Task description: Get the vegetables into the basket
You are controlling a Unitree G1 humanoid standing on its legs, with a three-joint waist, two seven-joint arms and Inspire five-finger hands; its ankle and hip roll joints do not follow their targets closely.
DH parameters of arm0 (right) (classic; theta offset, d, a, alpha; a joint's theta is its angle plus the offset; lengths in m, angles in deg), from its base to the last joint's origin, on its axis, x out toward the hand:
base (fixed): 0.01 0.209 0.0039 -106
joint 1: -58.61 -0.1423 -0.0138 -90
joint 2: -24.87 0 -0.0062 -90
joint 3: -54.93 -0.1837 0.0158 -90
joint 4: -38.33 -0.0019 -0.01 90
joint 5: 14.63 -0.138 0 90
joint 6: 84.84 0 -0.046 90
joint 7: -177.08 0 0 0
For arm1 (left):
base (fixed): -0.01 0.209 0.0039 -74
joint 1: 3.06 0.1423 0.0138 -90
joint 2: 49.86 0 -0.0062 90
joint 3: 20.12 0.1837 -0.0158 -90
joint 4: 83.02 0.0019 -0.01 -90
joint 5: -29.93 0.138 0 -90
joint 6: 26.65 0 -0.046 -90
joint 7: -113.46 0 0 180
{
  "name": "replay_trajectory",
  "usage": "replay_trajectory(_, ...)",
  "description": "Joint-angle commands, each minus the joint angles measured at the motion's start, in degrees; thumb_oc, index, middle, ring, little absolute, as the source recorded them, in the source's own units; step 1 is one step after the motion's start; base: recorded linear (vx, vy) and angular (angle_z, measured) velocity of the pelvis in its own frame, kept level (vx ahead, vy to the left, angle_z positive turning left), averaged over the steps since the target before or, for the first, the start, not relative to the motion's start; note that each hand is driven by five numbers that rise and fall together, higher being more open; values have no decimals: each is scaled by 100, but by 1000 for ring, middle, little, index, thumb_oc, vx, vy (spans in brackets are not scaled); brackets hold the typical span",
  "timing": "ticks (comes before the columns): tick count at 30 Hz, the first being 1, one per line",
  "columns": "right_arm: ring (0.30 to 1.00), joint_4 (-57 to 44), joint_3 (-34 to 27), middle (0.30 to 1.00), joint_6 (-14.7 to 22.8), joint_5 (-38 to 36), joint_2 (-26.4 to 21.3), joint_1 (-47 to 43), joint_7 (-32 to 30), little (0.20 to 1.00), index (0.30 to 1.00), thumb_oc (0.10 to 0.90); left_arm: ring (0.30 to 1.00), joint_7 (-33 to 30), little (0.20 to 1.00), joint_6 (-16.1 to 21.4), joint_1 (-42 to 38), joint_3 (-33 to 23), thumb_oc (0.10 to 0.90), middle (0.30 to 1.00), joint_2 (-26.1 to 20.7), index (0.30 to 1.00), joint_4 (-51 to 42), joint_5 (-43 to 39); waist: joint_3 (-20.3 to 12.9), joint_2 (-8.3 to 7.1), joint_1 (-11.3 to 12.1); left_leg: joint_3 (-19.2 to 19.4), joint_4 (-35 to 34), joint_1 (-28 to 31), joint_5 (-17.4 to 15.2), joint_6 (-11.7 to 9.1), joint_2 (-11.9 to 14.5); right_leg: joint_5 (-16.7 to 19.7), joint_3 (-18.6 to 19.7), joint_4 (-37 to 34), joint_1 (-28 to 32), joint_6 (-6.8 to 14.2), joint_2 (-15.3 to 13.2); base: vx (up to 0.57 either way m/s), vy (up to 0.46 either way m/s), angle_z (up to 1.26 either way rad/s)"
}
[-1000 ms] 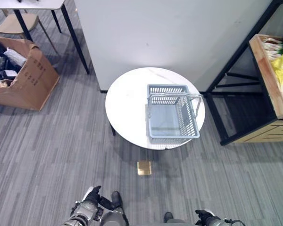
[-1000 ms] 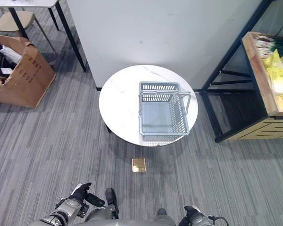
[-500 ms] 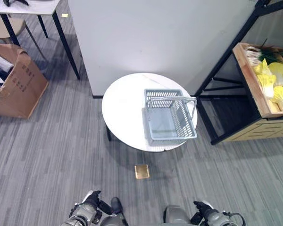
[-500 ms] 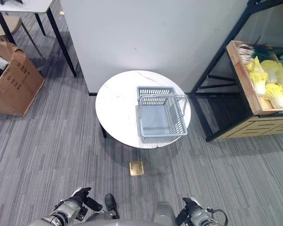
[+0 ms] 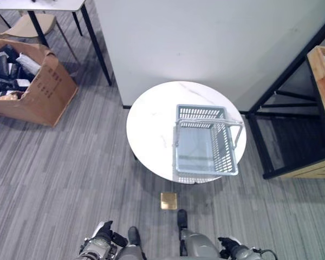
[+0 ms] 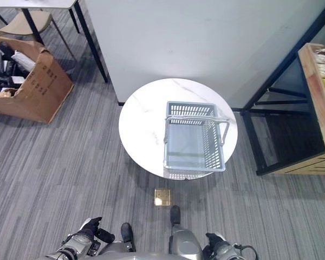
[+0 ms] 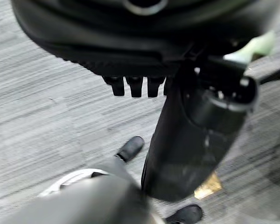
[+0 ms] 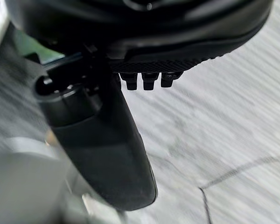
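Both hands hang low at the frame's bottom edge, left hand (image 5: pixel 100 244) and right hand (image 5: pixel 230 248) with fingers spread open, holding nothing, while the empty grey basket (image 5: pixel 206 142) sits mid-frame on the round white worktop (image 5: pixel 149 130).

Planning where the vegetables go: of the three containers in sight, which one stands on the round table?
The grey plastic basket, standing empty on the white round table. The cardboard box sits on the floor at left; the wooden crate rests on the black shelf at right.
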Motion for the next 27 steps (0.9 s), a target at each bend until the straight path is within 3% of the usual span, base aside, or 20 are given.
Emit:
replay_trajectory(1, 1000, 73, 13, 1000, 68, -237, -102, -396, -117, 1000, 1000, 900, 1000, -90, 1000, -65, -109, 150, 900, 1000, -33, 1000, 181, -7, 86, 139, 28, -263, 25, 216, -160, -177, -134, -230, 268, 376, -96, 677, -479, 33, -84, 6)
replay_trajectory(4, 1000, -564, -104, 1000, 166, -457, -260, -443, -289, 1000, 1000, 900, 1000, -168, 1000, -43, -48, 72, 900, 1000, 8, 1000, 186, -107, -8, 169, -36, -224, 25, 247, -139, -223, -87, -279, 295, 325, 18, 623, -401, 24, -60, 0)
replay_trajectory(7, 1000, -2014, -357, 1000, 223, -527, -683, -307, -449, 1000, 1000, 900, 1000, -209, 1000, -13, 115, -45, 900, 1000, 19, 1000, 9, -208, -47, 194, -124, -143, 25, 310, -135, -250, -57, -297, 346, 235, 120, 607, -345, 16, -23, -6)
replay_trajectory(11, 1000, -2735, -548, 1000, 218, -470, -931, -221, -492, 1000, 1000, 900, 1000, -174, 1000, 13, 232, -82, 900, 1000, 50, 1000, -117, -231, -87, 209, -139, -101, 25, 373, -157, -253, -45, -287, 335, 165, 205, 616, -330, 25, -10, -6)
replay_trajectory(19, 1000, -4193, -674, 1000, 263, 255, -1593, -445, -507, 1000, 1000, 900, 1000, -104, 1000, 24, 354, -52, 900, 1000, 125, 1000, -349, -143, -128, 182, -87, -103, 25, 450, -197, -241, -54, -268, 301, 104, 334, 627, -334, -1, 4, -1)
replay_trajectory(21, 1000, -4813, -685, 1000, 291, 758, -1972, -687, -556, 1000, 1000, 900, 1000, -75, 1000, 24, 393, -42, 900, 1000, 150, 1000, -417, -125, -124, 140, -15, -121, 25, 471, -211, -234, -56, -259, 279, 104, 376, 632, -346, 0, 0, 0)
replay_trajectory(27, 1000, -5701, -778, 1000, 285, 1145, -2333, -1029, -604, 1000, 1000, 900, 1000, -96, 1000, -23, 459, -81, 900, 1000, 139, 1000, -510, -150, -127, 76, 93, -157, 25, 484, -239, -221, -54, -258, 241, 103, 420, 642, -362, -4, 9, 4)
